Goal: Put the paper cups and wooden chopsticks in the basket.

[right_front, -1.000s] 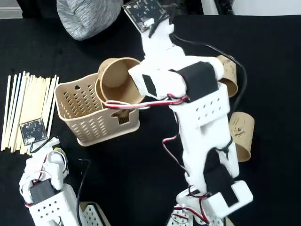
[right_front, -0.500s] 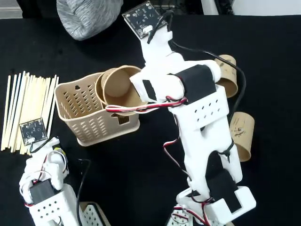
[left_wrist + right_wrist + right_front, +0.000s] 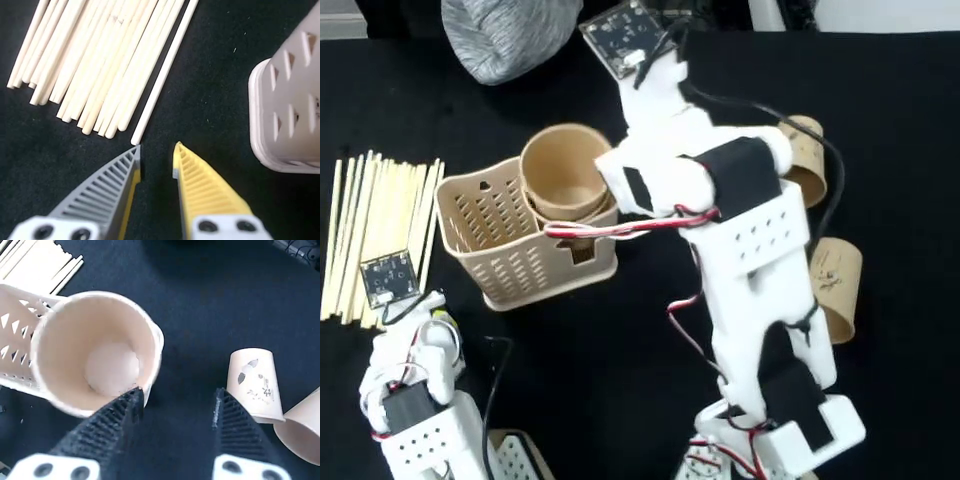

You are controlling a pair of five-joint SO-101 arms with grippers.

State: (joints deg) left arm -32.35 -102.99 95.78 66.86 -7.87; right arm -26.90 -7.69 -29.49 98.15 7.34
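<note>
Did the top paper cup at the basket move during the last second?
Yes. The paper cup turned from tilted to upright and shifted slightly toward the middle of the basket.

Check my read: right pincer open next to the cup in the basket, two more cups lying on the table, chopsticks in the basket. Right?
One thing is off. The chopsticks are not in the basket; the high view shows them lying on the table beside it. The rest holds: right pincer open next to the cup in the basket, two loose cups lying on the table.
</note>
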